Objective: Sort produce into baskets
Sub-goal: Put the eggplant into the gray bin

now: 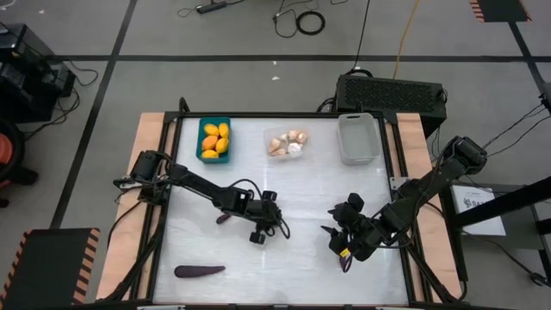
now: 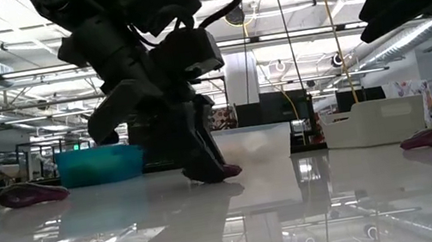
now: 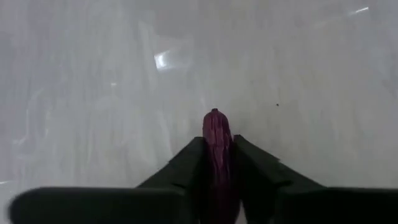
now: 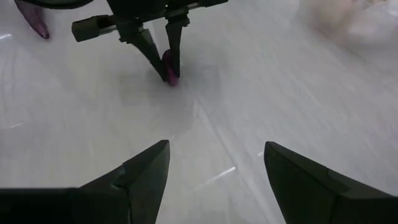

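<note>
My left gripper [image 1: 263, 226] stands mid-table, shut on a small dark purple eggplant piece [image 3: 215, 127]. It also shows in the right wrist view [image 4: 169, 70] and the low view [image 2: 222, 171]. My right gripper [image 1: 337, 238] is open and empty to its right, facing it [image 4: 216, 144]. A long purple eggplant [image 1: 200, 270] lies on its side near the front edge. The teal bin [image 1: 214, 138] holds yellow-orange ovals. The clear tray [image 1: 287, 144] holds cream garlic bulbs. The white-grey bin [image 1: 357, 138] shows nothing inside. My left gripper pinches the eggplant piece between its two fingers [image 3: 186, 158], which lie along it. The piece's rounded end [image 3: 214, 118] sticks out past the fingertips. The fingers point steeply down [image 4: 149, 50]. The piece's lower end [image 2: 226, 171] is at the table surface.
Another purple piece [image 1: 223, 219] lies by the left arm. One more purple piece lies at the right in the low view [image 2: 427, 138]. A black box [image 1: 392, 90] stands behind the table's far right edge.
</note>
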Controlling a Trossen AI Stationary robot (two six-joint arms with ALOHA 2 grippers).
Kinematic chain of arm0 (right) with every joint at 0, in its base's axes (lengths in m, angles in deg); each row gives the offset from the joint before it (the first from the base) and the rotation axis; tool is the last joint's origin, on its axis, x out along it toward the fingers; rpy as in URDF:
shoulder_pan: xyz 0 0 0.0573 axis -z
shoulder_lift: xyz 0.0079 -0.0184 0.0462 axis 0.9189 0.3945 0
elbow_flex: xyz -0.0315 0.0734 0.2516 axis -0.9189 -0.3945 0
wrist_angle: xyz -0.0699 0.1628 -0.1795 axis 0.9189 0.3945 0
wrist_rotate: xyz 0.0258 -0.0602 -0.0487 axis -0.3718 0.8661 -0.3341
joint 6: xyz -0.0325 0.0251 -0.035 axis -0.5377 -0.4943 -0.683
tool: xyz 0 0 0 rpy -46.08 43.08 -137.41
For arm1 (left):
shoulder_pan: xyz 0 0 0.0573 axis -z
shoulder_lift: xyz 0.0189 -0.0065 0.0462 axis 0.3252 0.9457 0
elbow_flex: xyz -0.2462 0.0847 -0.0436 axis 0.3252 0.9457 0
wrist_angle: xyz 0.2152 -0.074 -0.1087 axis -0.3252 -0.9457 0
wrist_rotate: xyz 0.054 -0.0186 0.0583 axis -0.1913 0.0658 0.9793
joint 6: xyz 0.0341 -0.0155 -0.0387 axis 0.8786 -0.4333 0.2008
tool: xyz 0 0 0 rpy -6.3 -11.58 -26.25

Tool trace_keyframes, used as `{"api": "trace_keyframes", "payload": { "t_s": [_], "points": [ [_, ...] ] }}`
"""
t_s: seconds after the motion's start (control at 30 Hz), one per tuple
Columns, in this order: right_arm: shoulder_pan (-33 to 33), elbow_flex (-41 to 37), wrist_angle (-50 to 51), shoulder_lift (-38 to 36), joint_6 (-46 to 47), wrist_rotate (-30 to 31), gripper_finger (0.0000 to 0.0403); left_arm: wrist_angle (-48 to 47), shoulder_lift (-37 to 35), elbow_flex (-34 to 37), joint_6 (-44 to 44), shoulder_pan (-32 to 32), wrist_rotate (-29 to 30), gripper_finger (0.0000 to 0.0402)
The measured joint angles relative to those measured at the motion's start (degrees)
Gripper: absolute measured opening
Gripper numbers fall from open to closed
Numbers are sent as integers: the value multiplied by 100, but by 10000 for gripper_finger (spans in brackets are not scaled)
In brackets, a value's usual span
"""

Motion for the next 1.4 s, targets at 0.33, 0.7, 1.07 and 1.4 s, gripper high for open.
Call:
{"api": "trace_keyframes", "payload": {
  "t_s": [0.33,0.7,1.07,1.4],
  "points": [
    [1,2,137,-22,-515,-324,254,2910,139,9,35,-549,717,27],
    [-9,2,1467,-609,-563,227,254,4860,1941,-2102,-14,-1687,253,42],
    [-4,2,2750,-721,-22,781,254,2512,4186,-6673,-778,-2450,59,43],
    [-4,2,2880,-721,33,776,254,3043,4840,-7239,-1214,-2553,51,71]
  ]
}}
